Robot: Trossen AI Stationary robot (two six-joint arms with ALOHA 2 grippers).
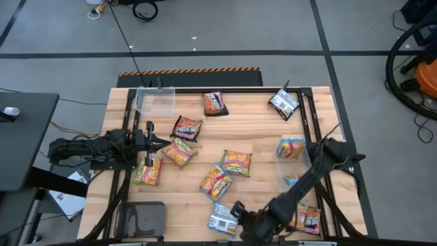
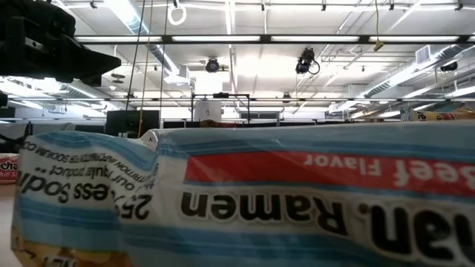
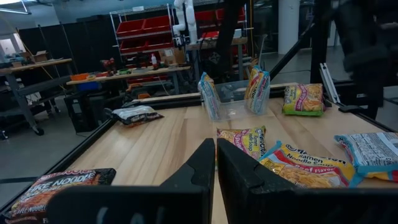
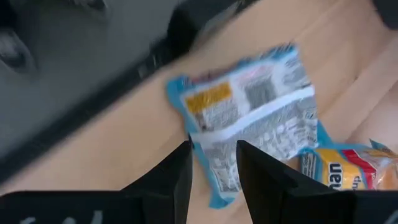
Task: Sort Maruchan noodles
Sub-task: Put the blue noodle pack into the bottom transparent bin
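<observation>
The wooden table [image 1: 259, 147] carries scattered noodle packets, inspected here from left to right in the high view.

At the left edge, the left gripper [image 1: 151, 133] is raised over the table with its fingers [image 3: 199, 168] pressed together and nothing between them. Just beside it lie an orange packet [image 1: 147, 171] near the left rail and a second orange packet [image 1: 179, 151]. A clear bin [image 1: 156, 100] stands at the far left corner. A dark packet [image 1: 187, 128] lies beyond the gripper, and another dark packet [image 1: 214, 104] lies near the far edge.

In the middle, two orange packets [image 1: 237, 162] and [image 1: 216, 181] lie close together.

At the near edge, a blue-and-silver packet [image 1: 223, 217] lies printed back upward. The right gripper [image 1: 240, 213] sits over its right end; in the right wrist view its fingers [image 4: 177, 177] stand apart, above the edge of that packet [image 4: 249, 134]. They are not touching it.

Farther right, a silver-dark packet [image 1: 284, 103] lies near the far right corner. A second clear bin [image 1: 292, 152] on the right side holds packets standing upright. Another packet [image 1: 310, 219] lies at the near right corner.
</observation>
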